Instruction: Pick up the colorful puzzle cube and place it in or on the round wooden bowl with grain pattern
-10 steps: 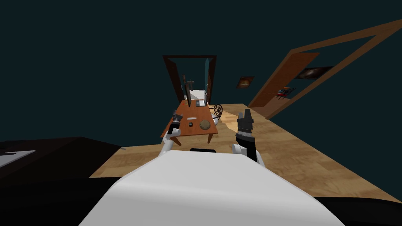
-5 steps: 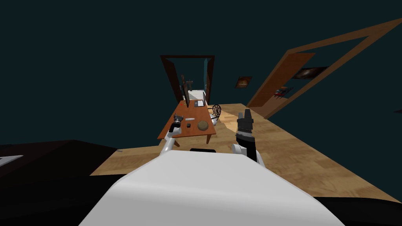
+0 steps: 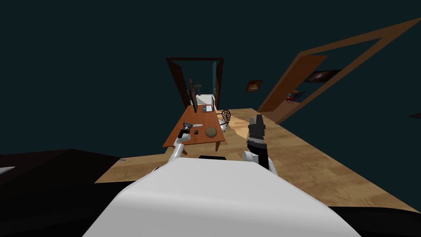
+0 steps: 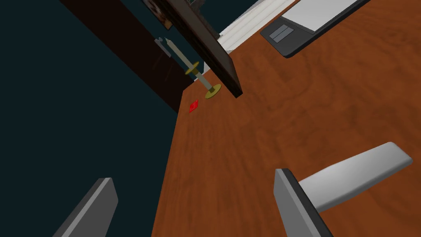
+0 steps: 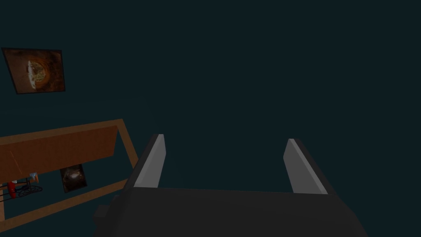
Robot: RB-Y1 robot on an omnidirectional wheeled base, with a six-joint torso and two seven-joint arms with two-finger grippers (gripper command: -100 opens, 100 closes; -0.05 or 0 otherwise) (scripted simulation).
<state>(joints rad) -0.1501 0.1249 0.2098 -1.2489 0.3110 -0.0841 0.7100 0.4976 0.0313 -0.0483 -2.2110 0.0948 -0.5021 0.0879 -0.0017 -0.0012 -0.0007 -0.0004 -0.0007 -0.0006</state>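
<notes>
Cube [image 3: 197, 132], small and dark, sits on the brown table [image 3: 209, 119] between the left claw [image 3: 187, 125] and the round bowl [image 3: 211, 132]. That claw hovers wide open and empty; the right claw [image 3: 257, 121], raised, also gapes empty.

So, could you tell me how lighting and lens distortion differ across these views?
Head view: dim, its wide lens slanting the table. Left wrist view: the table evenly lit around the open left end effector. Right wrist view: dark, the open right end effector faintly lit.

On the table [image 3: 209, 119], the cube [image 3: 197, 132] lies just left of the bowl [image 3: 211, 131] (apart); laptop [image 4: 300, 41] behind.
</notes>
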